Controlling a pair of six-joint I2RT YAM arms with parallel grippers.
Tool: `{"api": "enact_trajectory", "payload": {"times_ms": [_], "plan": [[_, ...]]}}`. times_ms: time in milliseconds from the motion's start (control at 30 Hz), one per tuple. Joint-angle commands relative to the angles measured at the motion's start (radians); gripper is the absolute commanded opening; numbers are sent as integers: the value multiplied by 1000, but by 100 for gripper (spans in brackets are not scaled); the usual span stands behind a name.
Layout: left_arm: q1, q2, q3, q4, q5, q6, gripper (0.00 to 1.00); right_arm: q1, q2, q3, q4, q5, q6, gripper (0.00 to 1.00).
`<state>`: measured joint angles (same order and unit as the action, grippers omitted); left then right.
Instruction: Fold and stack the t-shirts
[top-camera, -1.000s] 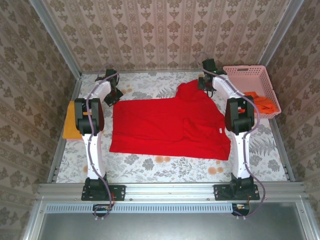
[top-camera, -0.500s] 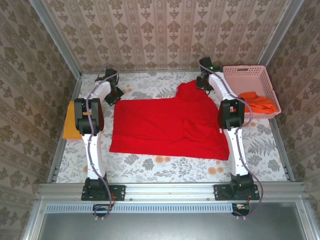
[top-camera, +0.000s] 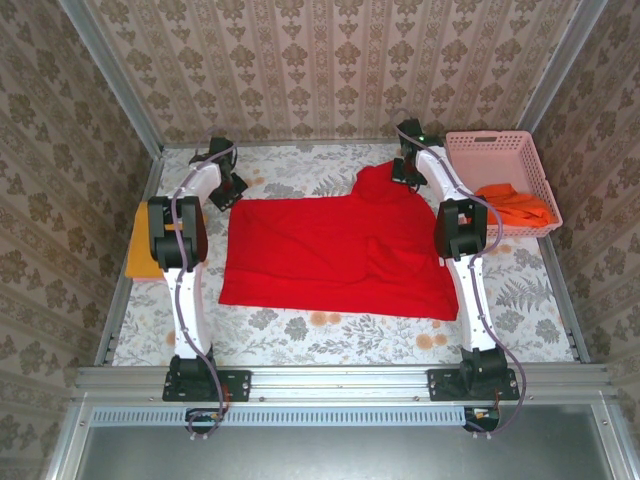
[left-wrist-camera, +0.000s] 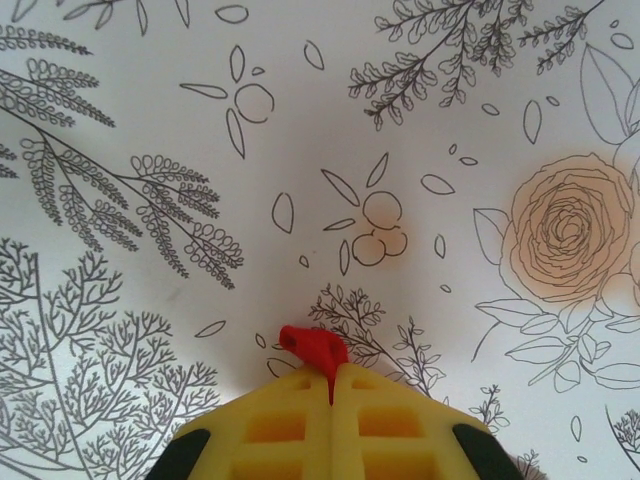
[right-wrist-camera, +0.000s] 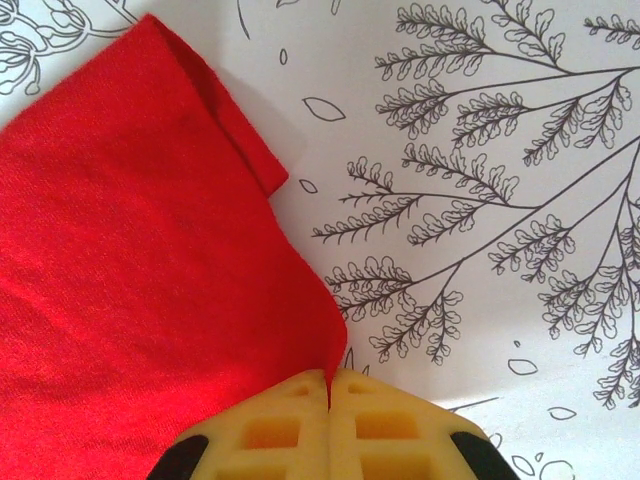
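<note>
A bright red t-shirt (top-camera: 340, 250) lies spread flat across the middle of the flowered table. My left gripper (top-camera: 232, 190) is at its far left corner, and in the left wrist view the yellow fingers (left-wrist-camera: 270, 425) are shut on a small nub of red cloth (left-wrist-camera: 315, 348). My right gripper (top-camera: 408, 172) is at the shirt's far right corner, by a raised fold. There the jaws (right-wrist-camera: 328, 380) are shut on the edge of the red cloth (right-wrist-camera: 130, 260). A mustard-yellow t-shirt (top-camera: 137, 245) lies at the table's left edge. An orange t-shirt (top-camera: 515, 205) lies in the basket.
A pink lattice basket (top-camera: 495, 145) stands at the far right corner, close to my right arm. Metal frame rails run along both sides and the near edge. Bare flowered tabletop (top-camera: 330, 325) shows in front of the red shirt.
My right gripper has shut on the red shirt's far right edge. The right arm swung slightly left, away from the basket. The left arm holds still.
</note>
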<state>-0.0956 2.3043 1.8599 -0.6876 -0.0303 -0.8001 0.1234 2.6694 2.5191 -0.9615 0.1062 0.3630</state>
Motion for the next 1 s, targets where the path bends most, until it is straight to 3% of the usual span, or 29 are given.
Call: {"api": "enact_trajectory", "payload": {"times_ms": [0, 133, 567, 967], "plan": [[5, -37, -67, 23, 35, -16, 0, 9, -84, 0, -25, 27, 0, 0], [8, -109, -121, 60, 34, -28, 0, 21, -217, -139, 44, 41, -4, 0], [10, -310, -272, 111, 87, -1, 0, 48, -799, -893, 362, 65, 30, 0], [6, -537, -509, 160, 75, 10, 0, 73, -1188, -1235, 364, 66, 10, 0]]}}
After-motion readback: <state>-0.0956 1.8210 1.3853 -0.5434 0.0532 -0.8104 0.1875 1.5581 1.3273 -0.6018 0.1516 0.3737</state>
